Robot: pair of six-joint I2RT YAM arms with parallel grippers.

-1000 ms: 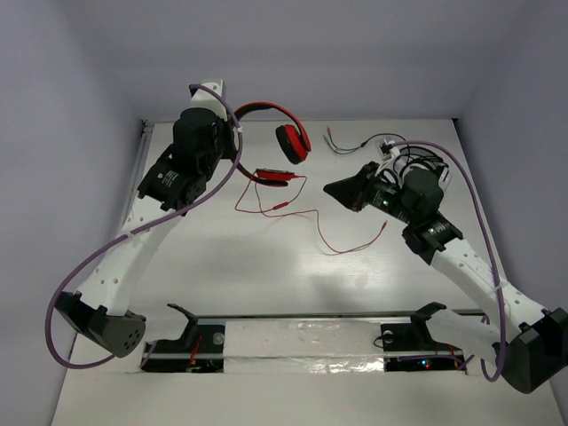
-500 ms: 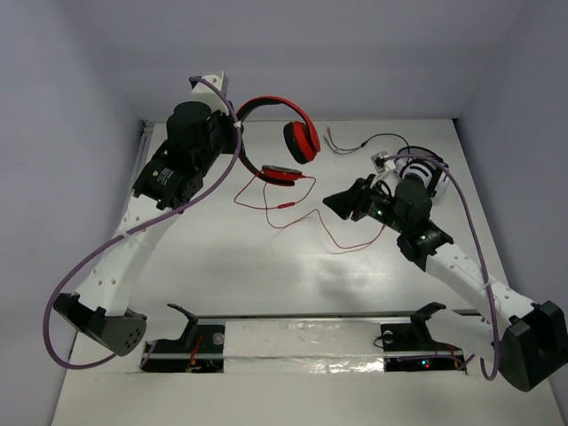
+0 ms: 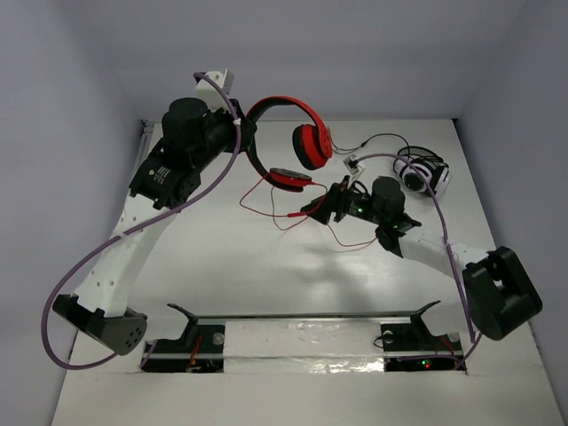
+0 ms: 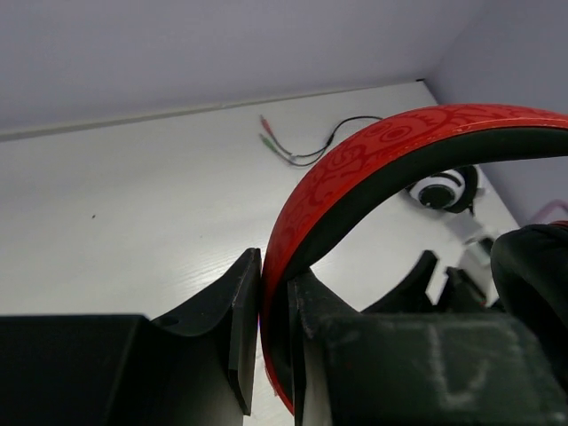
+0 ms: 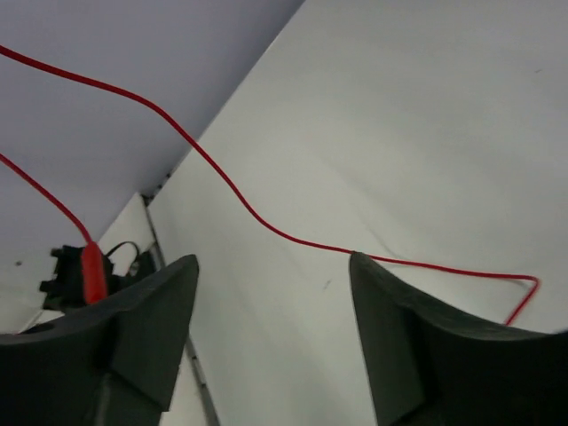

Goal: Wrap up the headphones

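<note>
Backdrop: pale lilac-grey walls [image 3: 355, 53] box in a white table [image 3: 222, 266], and we're looking down from above the arm bases.
Headphones: the red headphones [image 3: 286, 114] sit at upper centre of the top view, band raised off the surface.
Heading: the band's long axis runs left to right across the frame, with the arch bulging toward the back left and its open side facing right and slightly toward the near edge; one ear cup hangs at the right end, while the other lies lower, just below the middle.
Cable: a thin red cable [image 3: 266, 207] trails from the lower cup in loose loops across the table centre.
Left gripper: the left gripper [image 3: 240, 138] is clamped tight on the band's left end, and the wrist view shows the red band [image 4: 373, 151] pinched between both fingers [image 4: 244, 302].
Right gripper: the right gripper [image 3: 321, 206] is low over the loops with its jaws spread wide and nothing pinched; the cable [image 5: 222, 182] crosses the gap in its wrist view.
Other pair: white-and-black headphones [image 3: 424, 173] rest at upper right, their black cable [image 3: 368, 142] beside them.
</note>
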